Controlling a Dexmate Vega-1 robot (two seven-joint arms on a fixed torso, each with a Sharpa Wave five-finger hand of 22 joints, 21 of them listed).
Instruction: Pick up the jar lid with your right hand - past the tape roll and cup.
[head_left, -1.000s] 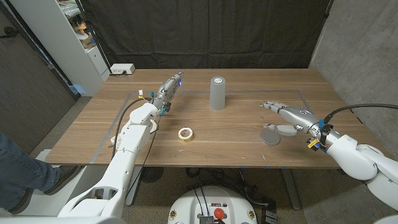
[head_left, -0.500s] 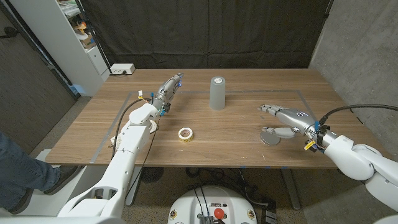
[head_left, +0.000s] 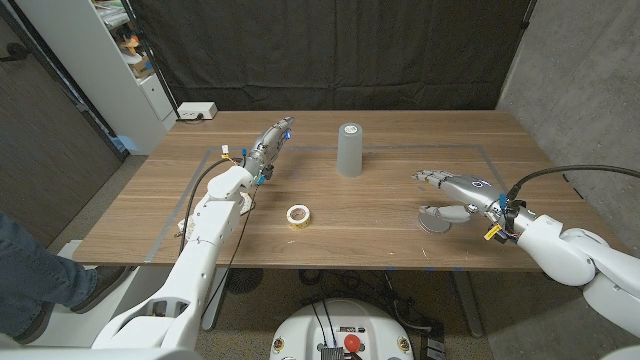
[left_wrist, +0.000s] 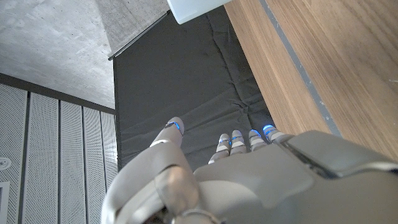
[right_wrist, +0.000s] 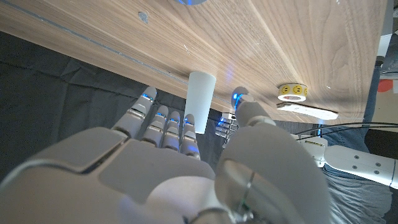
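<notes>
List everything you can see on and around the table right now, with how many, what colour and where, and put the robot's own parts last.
jar lid: one, grey, flat on the table's right part, under the right hand.
cup: one, grey, upside down, far middle of the table.
tape roll: one, pale yellow, lying flat, near middle of the table.
white box: one, at the table's far left corner.
table: one, brown wood, with grey tape lines marking a rectangle.
white shelf: one, beyond the table's left side.
person's legs: two, in blue jeans, at the picture's lower left edge.
left hand: one, silver, fingers straight, at the table's far left part, holding nothing.
right hand: one, silver, fingers extended past the jar lid, thumb by its edge.
</notes>
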